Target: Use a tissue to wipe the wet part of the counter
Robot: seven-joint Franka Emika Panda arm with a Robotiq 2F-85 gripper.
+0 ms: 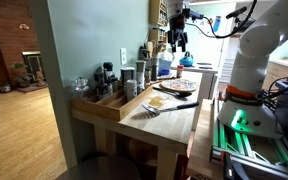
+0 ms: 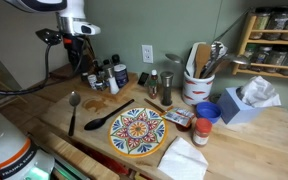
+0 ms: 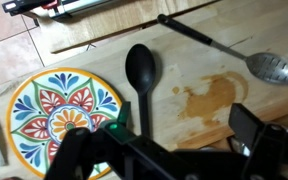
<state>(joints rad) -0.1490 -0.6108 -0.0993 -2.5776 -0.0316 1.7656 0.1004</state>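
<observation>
The pale wood counter shows in both exterior views. A brownish wet patch lies on it between a black spoon and a slotted metal spoon. A blue tissue box with a white tissue sticking out stands at the far end. A flat white tissue lies by the front edge. My gripper is open and empty, high above the wet patch; it also shows in both exterior views.
A colourful patterned plate sits mid-counter beside the black spoon. A wooden tray of bottles runs along the wall side. A utensil crock, a small blue bowl and a spice rack are at the far end.
</observation>
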